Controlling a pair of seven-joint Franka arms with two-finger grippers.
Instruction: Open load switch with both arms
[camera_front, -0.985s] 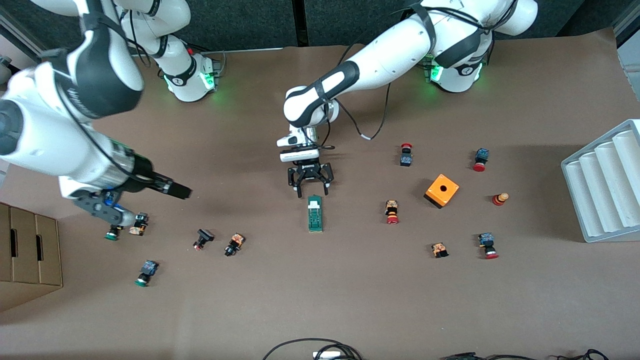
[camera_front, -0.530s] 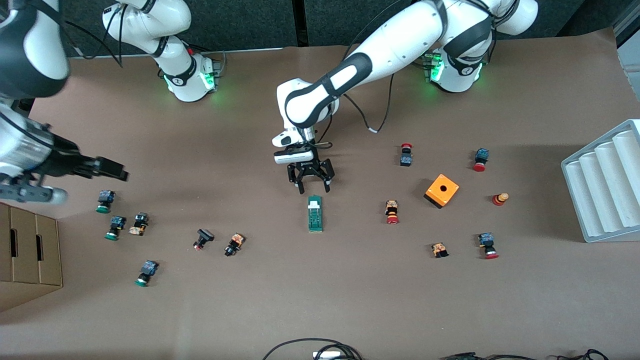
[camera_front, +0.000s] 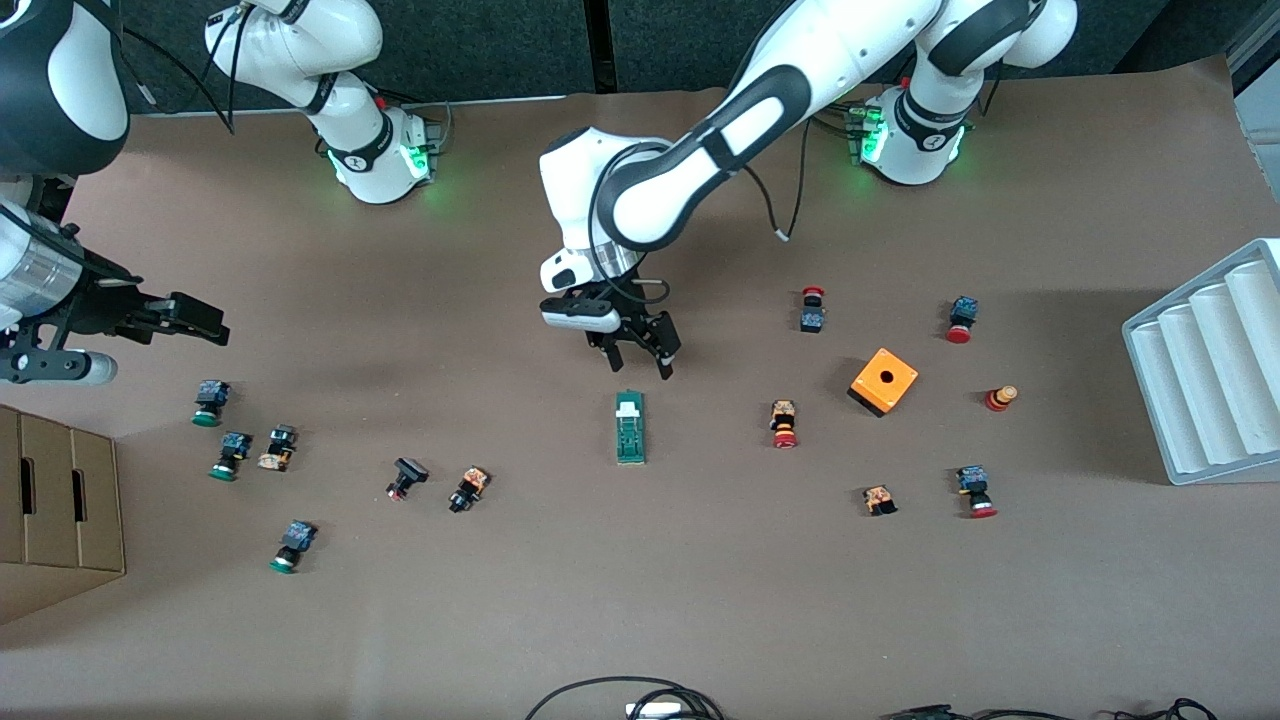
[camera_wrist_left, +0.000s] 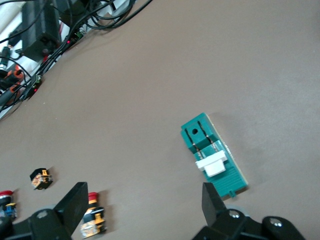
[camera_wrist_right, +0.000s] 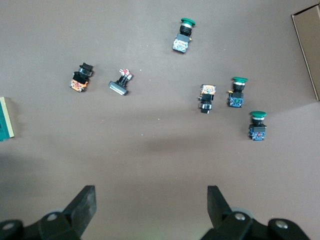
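The load switch (camera_front: 630, 427) is a narrow dark-green block that lies flat in the middle of the table. Its white sliding piece (camera_front: 628, 407) sits at one end. In the left wrist view the load switch (camera_wrist_left: 214, 155) lies just past one finger. My left gripper (camera_front: 640, 362) hangs open over the bare table just off that white end and touches nothing. My left gripper (camera_wrist_left: 144, 205) has nothing between its fingers. My right gripper (camera_front: 195, 320) is open and empty over the right arm's end of the table. My right gripper (camera_wrist_right: 151, 200) looks down on bare table.
Green-capped push-buttons (camera_front: 210, 402) and others (camera_front: 468, 488) lie toward the right arm's end. Red-capped ones (camera_front: 784, 424), an orange cube (camera_front: 883, 380) and a white rack (camera_front: 1210, 370) lie toward the left arm's end. A cardboard box (camera_front: 55, 510) stands at the table's corner.
My right arm has swung away from the middle toward its own end of the table, uncovering one green-capped push-button. My left gripper has turned and drawn slightly back from the switch's white end.
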